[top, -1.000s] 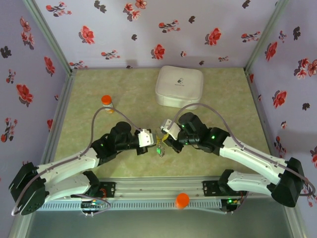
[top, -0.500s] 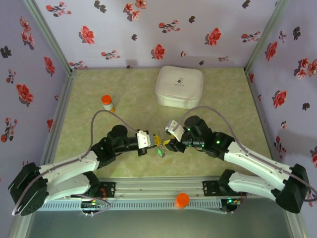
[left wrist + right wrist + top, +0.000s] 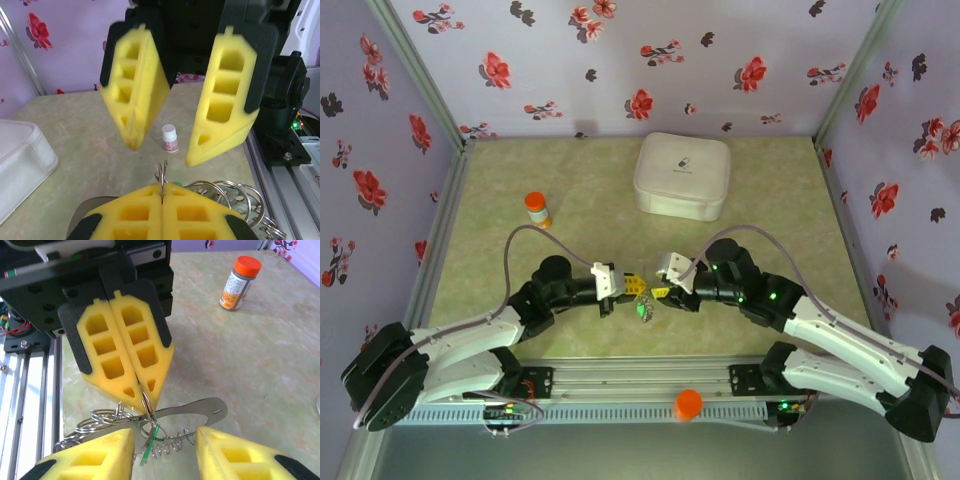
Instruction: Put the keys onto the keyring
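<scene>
Top external: the left gripper point(image 3: 626, 286) and right gripper point(image 3: 659, 293) meet tip to tip at the near middle of the table. The keyring point(image 3: 642, 306) hangs between and just below them. This view is too small to judge the jaws.

Left wrist: the left pads point(image 3: 162, 212) are pressed together, with a thin wire ring point(image 3: 161, 175) of the keyring nipped at their seam and standing up edge-on. More rings point(image 3: 227, 192) spill to the right. Opposite, the right gripper's fingers stand apart, straddling the line of that ring.

Right wrist: the right fingers point(image 3: 235, 455) have a clear gap and nothing clamped. The left gripper's tips come down from above and pinch the ring. The keyring's loop runs left-right across the gap. A green key point(image 3: 149, 444) hangs from the pinch point, with its long axis slanting down toward the camera inside the gap, nearer the left-hand finger.

Judgement: the key is already between the right jaws, so the right arm is the one to take it. It needs to close across the key's flat, clear of the loop.
</scene>
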Controlling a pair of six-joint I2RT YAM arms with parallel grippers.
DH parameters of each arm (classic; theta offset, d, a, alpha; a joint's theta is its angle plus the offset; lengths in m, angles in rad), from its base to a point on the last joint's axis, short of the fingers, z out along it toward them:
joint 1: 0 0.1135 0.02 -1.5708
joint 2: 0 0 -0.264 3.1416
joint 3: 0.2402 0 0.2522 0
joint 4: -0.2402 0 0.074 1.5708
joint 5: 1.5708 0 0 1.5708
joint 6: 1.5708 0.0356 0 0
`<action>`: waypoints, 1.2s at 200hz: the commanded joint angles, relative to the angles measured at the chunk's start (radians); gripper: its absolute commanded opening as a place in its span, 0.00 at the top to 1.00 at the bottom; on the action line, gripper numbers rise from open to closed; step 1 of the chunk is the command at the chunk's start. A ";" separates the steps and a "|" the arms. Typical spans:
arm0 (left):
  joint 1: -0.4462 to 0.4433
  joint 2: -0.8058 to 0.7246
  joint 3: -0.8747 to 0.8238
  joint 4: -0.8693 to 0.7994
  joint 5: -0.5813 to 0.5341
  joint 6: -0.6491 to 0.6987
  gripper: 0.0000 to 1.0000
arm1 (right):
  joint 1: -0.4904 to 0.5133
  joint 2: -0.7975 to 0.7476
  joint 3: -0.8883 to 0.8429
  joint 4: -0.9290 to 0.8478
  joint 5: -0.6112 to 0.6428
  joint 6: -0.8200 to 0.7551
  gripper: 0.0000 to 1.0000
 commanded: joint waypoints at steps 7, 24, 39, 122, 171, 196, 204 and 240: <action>0.009 0.007 -0.001 0.096 0.056 -0.023 1.00 | -0.003 0.021 0.011 0.018 -0.032 -0.042 0.66; 0.010 0.007 0.001 0.088 0.062 -0.023 1.00 | 0.001 0.028 0.020 0.028 -0.058 -0.038 0.71; 0.010 0.007 0.001 0.085 0.066 -0.023 1.00 | 0.005 0.028 0.021 0.039 -0.075 -0.034 0.74; 0.011 0.002 0.010 0.076 0.073 -0.018 1.00 | 0.018 0.021 0.011 0.050 -0.100 -0.021 0.81; 0.012 0.002 0.011 0.067 0.077 -0.021 1.00 | 0.023 0.034 0.014 0.054 -0.116 -0.030 0.93; 0.012 0.000 0.014 0.048 0.074 -0.003 1.00 | 0.024 0.036 0.021 0.041 -0.119 -0.037 1.00; 0.012 -0.001 0.015 0.039 0.063 0.001 0.98 | 0.026 0.036 0.023 0.032 -0.117 -0.039 1.00; 0.012 -0.022 0.044 -0.100 0.012 0.059 0.77 | 0.034 0.045 0.068 -0.047 -0.053 -0.056 1.00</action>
